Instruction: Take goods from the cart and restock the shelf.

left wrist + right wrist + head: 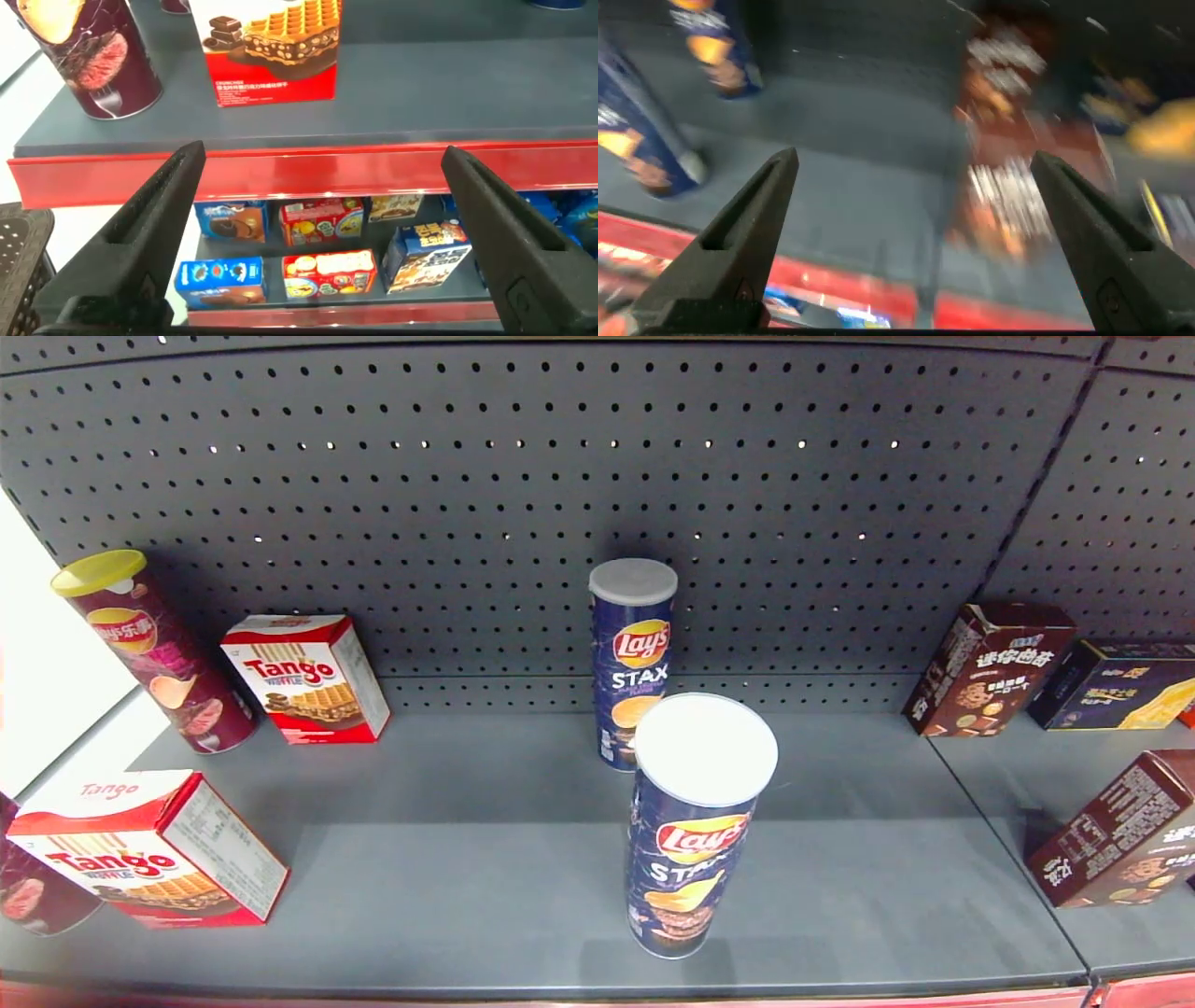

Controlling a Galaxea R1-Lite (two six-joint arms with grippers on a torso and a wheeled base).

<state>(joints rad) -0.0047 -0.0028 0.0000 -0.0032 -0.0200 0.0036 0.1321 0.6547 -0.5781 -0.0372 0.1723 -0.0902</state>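
Perforated back panel [448,476] spanning 12 o'clock. Yellow-lidded maroon can [154,653] leaning at 9 o'clock, with a red wafer box [308,677] sitting just beside it. Another wafer carton [140,849] standing at 8 o'clock. Brown biscuit box [990,667] standing tilted at 3 o'clock.

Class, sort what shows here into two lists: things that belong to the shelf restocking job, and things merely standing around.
Job: shelf; front blue chip can; rear blue chip can, both probably the goods being stocked; left hand, open; right hand, open.

Standing by: red wafer boxes; maroon can; brown boxes; packets on the lower shelf.
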